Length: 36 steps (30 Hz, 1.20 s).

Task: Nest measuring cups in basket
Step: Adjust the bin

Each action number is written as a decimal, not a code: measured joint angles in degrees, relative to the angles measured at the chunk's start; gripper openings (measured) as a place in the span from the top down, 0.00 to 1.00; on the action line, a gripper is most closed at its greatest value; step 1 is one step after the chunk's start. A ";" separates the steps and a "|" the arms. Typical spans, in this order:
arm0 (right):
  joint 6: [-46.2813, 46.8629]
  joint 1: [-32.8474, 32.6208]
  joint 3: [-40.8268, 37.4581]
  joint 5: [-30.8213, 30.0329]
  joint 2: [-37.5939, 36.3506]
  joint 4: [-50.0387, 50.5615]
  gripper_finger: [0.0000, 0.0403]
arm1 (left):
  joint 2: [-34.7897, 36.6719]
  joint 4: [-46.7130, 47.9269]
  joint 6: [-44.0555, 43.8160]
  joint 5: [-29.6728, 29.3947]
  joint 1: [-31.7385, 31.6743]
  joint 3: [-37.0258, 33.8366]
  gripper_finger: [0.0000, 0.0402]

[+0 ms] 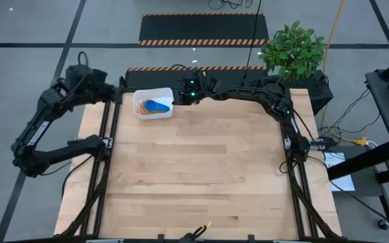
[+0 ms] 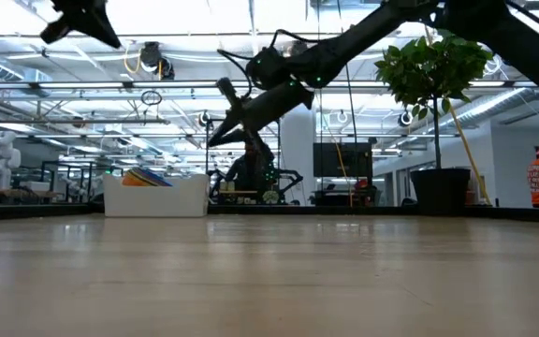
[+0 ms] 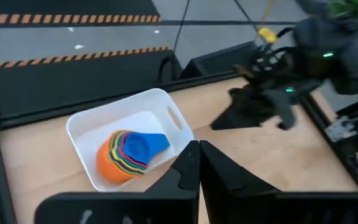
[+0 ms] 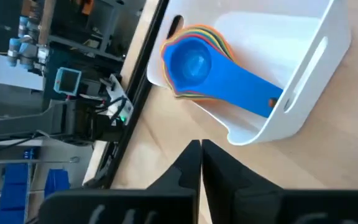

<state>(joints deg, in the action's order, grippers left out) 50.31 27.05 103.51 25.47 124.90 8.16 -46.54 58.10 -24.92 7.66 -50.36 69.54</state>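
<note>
Nested measuring cups (image 3: 131, 154) fill the basket (image 3: 87, 122), lower ones mostly hidden; left end effector (image 3: 197, 152) and right end effector (image 4: 201, 151) closed, empty.

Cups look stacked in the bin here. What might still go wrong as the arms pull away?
1. The right gripper, shut, hangs just beside the basket; a careless retreat might clip its wall and shove it.
2. The basket sits at the table's far edge, so a nudge might push it off.
3. The nested measuring cups lie tilted, with the blue handle lying inside the basket; a jolt could spill the stack.
</note>
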 joint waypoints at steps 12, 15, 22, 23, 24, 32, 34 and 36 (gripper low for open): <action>3.22 -0.94 0.02 -3.23 5.70 -6.59 1.00 | 5.61 1.00 -8.51 0.40 9.53 -9.56 0.98; 4.85 -1.66 0.00 -4.98 6.25 -7.88 1.00 | 5.79 -0.80 -11.18 1.77 12.38 -11.50 0.99; 5.48 -3.74 -0.01 -10.66 6.20 -10.07 1.00 | 5.53 -5.64 -14.10 -1.18 19.08 -12.49 0.98; 5.74 -3.93 -0.01 -11.00 6.20 -10.43 1.00 | 5.52 -6.01 -14.25 -1.86 19.82 -12.50 0.98; 5.71 -4.07 -0.01 -11.49 6.19 -10.54 1.00 | 5.53 -6.20 -14.42 -2.39 20.45 -12.50 0.99; 0.03 -4.18 -0.05 -13.32 2.13 -6.04 1.00 | 5.53 -6.11 -16.21 -4.06 24.94 -12.51 0.96; -3.63 -4.07 -0.01 -16.07 0.10 -1.26 1.00 | 5.53 -6.09 -16.76 -5.22 26.12 -12.52 0.98; -7.07 -4.02 -0.01 -19.94 -1.16 3.85 1.00 | 5.53 -6.09 -17.45 -6.29 27.33 -12.52 0.99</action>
<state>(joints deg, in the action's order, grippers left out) 43.24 23.03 103.50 5.53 123.74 12.01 -41.01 52.01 -42.37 1.37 -23.03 57.01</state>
